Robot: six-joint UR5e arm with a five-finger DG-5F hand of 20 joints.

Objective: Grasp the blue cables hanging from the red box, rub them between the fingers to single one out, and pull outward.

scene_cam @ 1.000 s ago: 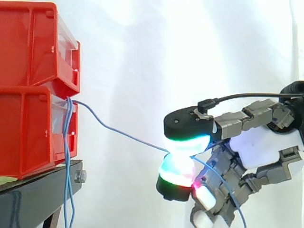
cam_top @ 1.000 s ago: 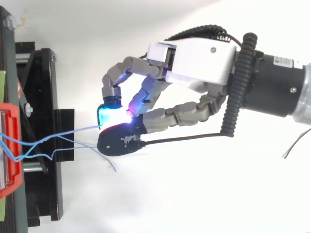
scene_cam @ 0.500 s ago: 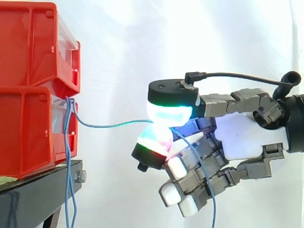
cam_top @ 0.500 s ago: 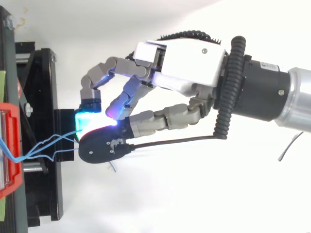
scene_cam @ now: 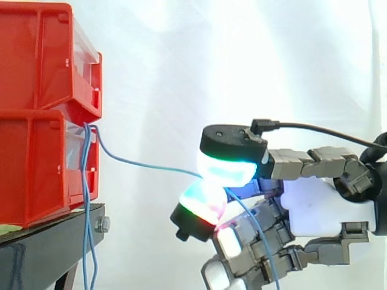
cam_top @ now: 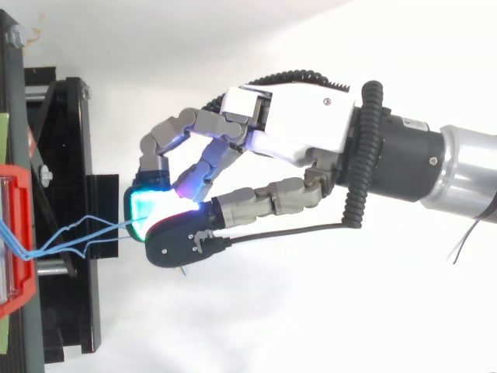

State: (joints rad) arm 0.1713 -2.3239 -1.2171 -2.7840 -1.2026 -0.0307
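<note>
Fingers (scene_cam: 227,169) — rounded glowing pads (scene_cam: 201,198) — pinch one thin blue cable (scene_cam: 157,167).

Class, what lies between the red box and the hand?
A blue cable runs from the box to the hand pinching it; otherwise bare, in the side view.

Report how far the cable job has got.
Done: the hand pinches one blue cable between its pads, apart from the others hanging below the red box. In hand: in the side view that single strand runs from box to pads in a loose curve. Left: the outward pull, since the cable is not yet taut.
</note>
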